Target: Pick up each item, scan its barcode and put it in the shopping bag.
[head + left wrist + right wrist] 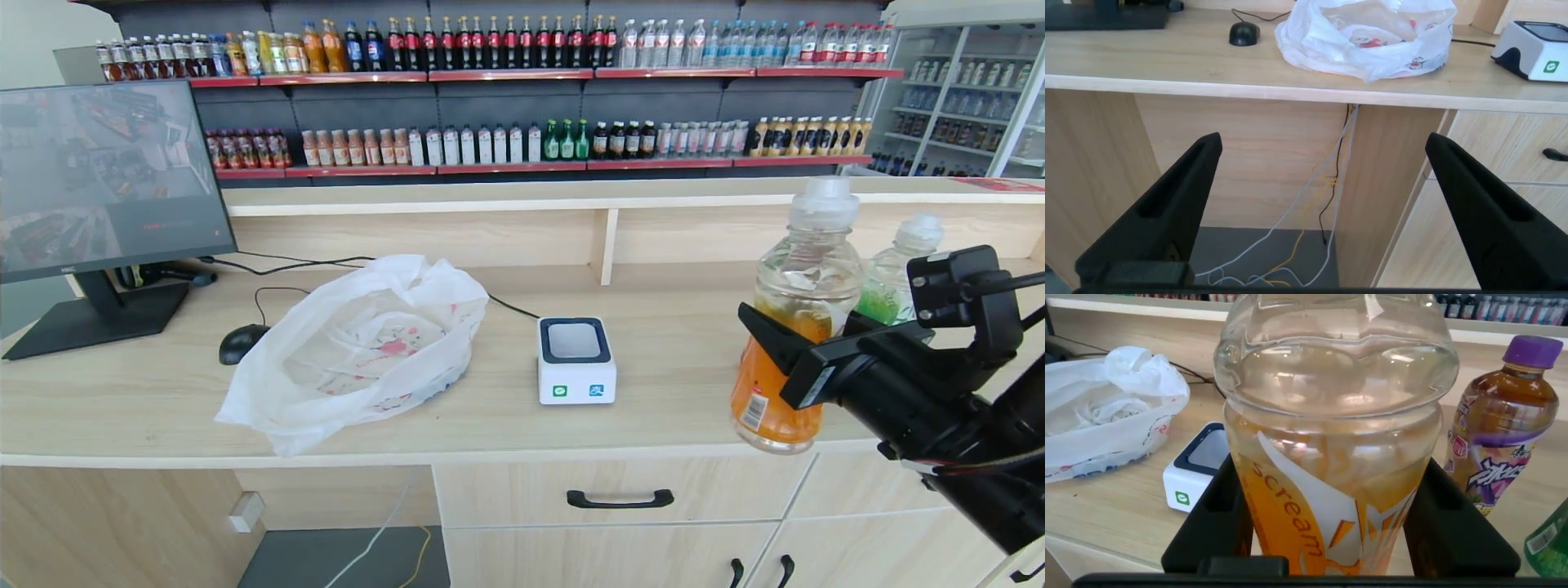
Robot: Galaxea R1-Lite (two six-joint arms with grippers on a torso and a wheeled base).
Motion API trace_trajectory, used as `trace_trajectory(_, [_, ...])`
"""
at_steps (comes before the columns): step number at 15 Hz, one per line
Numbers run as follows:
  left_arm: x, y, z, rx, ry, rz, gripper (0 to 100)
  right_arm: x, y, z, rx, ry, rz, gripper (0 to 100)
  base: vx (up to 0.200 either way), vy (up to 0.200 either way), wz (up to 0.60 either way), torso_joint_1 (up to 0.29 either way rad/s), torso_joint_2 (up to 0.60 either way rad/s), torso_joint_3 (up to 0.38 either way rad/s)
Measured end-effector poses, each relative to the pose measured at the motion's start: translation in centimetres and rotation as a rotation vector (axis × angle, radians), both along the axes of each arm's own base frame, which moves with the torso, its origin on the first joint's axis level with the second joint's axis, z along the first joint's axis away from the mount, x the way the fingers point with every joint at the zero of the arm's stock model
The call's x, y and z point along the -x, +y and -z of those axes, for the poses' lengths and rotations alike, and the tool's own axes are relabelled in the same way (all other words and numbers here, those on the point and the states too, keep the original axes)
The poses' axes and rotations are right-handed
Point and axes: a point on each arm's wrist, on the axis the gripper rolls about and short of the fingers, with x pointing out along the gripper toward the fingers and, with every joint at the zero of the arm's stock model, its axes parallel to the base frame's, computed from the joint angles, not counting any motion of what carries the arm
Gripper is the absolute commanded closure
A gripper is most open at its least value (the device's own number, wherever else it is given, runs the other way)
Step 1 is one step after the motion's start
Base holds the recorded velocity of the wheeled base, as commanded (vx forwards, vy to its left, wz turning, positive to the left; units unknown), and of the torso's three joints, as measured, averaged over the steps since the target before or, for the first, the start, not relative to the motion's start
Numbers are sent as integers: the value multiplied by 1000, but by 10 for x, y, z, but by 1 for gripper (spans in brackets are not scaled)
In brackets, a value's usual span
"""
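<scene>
Orange drink bottle (775,392) clamped in right pincer (1331,527); left pincer (1323,151) gapes empty

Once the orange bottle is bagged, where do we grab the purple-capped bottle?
Take the purple-capped bottle around its labelled mid-body, below the shoulder, coming in level from the robot's side. It stands upright on the counter, widest there. The green bottle stands close by it, so a sideways approach looks cramped.

You have three bottles at the near right: one orange bottle (763,400), one green bottle (890,286), one purple-capped bottle (1498,437). Leftward, one scanner (575,359), one shopping bag (359,343), one mouse (241,343), one monitor (106,171).
</scene>
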Motion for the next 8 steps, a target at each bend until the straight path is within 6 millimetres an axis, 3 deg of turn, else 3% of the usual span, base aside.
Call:
trace_trajectory(5, [0,0,0,6,0,0,0,-6,3,3,-10,17,-2,100,0,0,0,0,0,0])
trace_trajectory(8, [0,0,0,8,1,0,0,-6,3,7,-4,31,-2,100,0,200,0,2,-2,1])
